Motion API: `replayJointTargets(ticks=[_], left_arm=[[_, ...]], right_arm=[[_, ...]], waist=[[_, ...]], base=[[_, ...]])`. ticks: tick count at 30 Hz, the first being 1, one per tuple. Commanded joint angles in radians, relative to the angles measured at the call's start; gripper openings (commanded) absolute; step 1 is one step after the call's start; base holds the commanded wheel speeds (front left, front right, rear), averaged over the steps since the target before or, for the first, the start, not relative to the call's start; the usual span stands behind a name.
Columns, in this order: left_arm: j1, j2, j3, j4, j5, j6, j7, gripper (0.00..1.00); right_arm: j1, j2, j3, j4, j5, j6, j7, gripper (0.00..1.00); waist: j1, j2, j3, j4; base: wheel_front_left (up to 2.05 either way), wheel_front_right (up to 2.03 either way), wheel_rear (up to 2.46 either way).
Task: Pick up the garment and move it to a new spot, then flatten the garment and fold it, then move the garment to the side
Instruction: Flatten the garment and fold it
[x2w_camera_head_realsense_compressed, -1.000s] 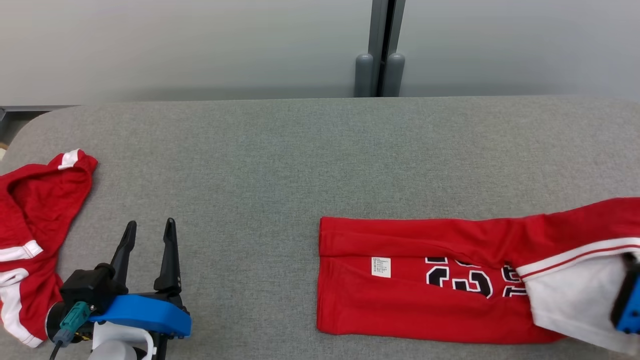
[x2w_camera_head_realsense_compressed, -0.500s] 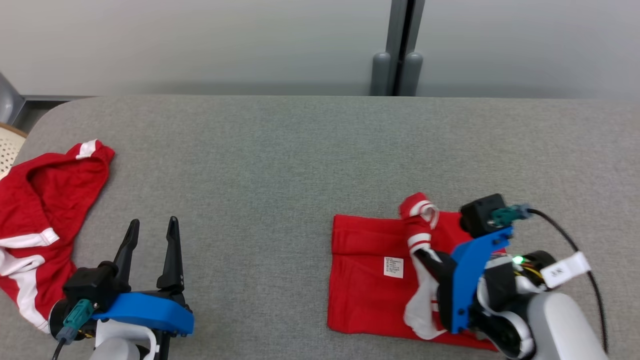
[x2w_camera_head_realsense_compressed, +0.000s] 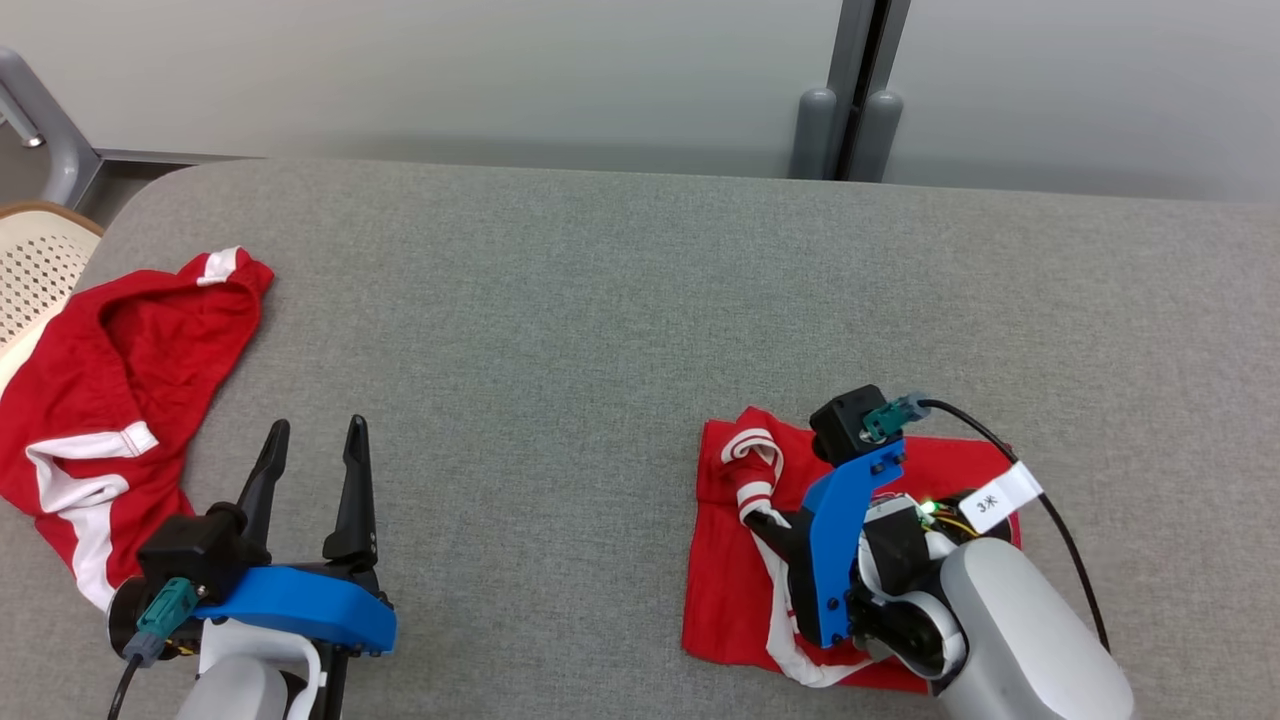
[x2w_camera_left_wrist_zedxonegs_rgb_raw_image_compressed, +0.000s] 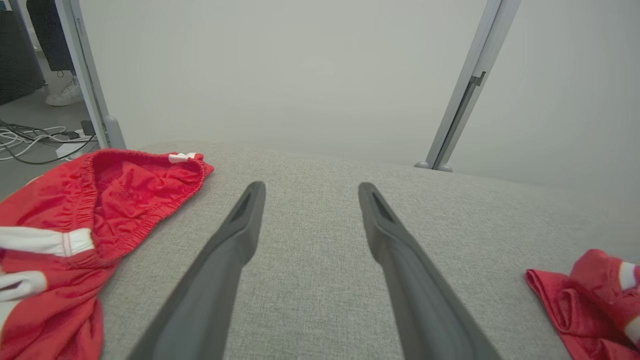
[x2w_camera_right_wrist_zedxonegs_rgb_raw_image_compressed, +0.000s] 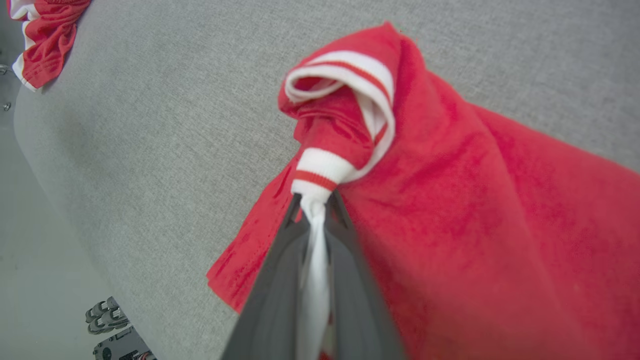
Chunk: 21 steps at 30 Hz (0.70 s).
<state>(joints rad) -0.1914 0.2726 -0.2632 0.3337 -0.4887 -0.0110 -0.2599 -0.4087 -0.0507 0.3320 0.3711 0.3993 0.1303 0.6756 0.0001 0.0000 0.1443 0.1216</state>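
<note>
A soft grey cloth table (x2w_camera_head_realsense_compressed: 600, 300) fills the middle of the frame, and a pale wall (x2w_camera_head_realsense_compressed: 400, 80) stands behind its far edge. The red folded jersey with white trim (x2w_camera_head_realsense_compressed: 725, 590) lies at the lower right, near the table's front edge. The right gripper (x2w_camera_head_realsense_compressed: 757, 517) is squeezed tight on the jersey's white strip. The left gripper (x2w_camera_head_realsense_compressed: 318, 428) sits at the lower left, fingers spread wide, holding nothing. Crumpled red shorts (x2w_camera_head_realsense_compressed: 120, 380) lie at the left edge. A big bare patch of table lies between.
</note>
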Motion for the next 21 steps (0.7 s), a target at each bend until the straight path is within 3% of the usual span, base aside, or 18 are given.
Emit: replayJointTargets(ticks=[1, 2, 7, 9, 12, 16, 21], left_arm=[[-0.012, -0.003, 0.002, 0.004, 0.001, -0.003, -0.003, 1.0], [-0.012, -0.003, 0.003, 0.005, 0.0, -0.004, -0.003, 1.0], [-0.012, -0.004, 0.007, 0.009, -0.002, -0.004, -0.004, 1.0], [-0.01, -0.003, 0.012, 0.01, -0.003, -0.004, -0.005, 1.0], [0.002, 0.002, 0.021, 0.009, -0.003, 0.001, -0.005, 1.0], [0.019, 0.006, 0.03, 0.002, -0.002, 0.004, -0.005, 1.0], [0.042, 0.006, 0.039, -0.011, -0.004, 0.009, -0.006, 1.0]], right_arm=[[-0.03, 0.0, 0.018, 0.033, 0.015, 0.001, -0.019, 0.4], [-0.038, 0.0, 0.023, 0.042, 0.026, 0.001, -0.032, 1.0], [-0.055, 0.0, 0.053, 0.029, 0.133, 0.001, -0.103, 1.0], [-0.066, 0.0, 0.072, -0.014, 0.209, 0.001, -0.164, 1.0], [-0.065, -0.002, 0.073, -0.068, 0.23, 0.001, -0.242, 1.0], [-0.03, -0.001, 0.004, -0.141, 0.157, 0.001, -0.309, 1.0], [0.066, -0.01, -0.143, -0.253, -0.018, 0.001, -0.359, 1.0]], waist=[[-0.0001, 0.0, 0.001, -0.002], [-0.0001, 0.0, 0.001, -0.003], [-0.0001, 0.0, -0.001, -0.009], [-0.0001, 0.0, -0.004, -0.013], [-0.0001, 0.0, -0.011, -0.024], [-0.0001, 0.0, -0.024, -0.039], [-0.0001, 0.0, -0.039, -0.052]], base=[[0.0, 0.0, 0.0], [0.0, 0.0, 0.0], [0.0, 0.0, 0.0], [0.0, 0.0, 0.0], [0.0, 0.0, 0.0], [0.0, 0.0, 0.0], [0.0, 0.0, 0.0]])
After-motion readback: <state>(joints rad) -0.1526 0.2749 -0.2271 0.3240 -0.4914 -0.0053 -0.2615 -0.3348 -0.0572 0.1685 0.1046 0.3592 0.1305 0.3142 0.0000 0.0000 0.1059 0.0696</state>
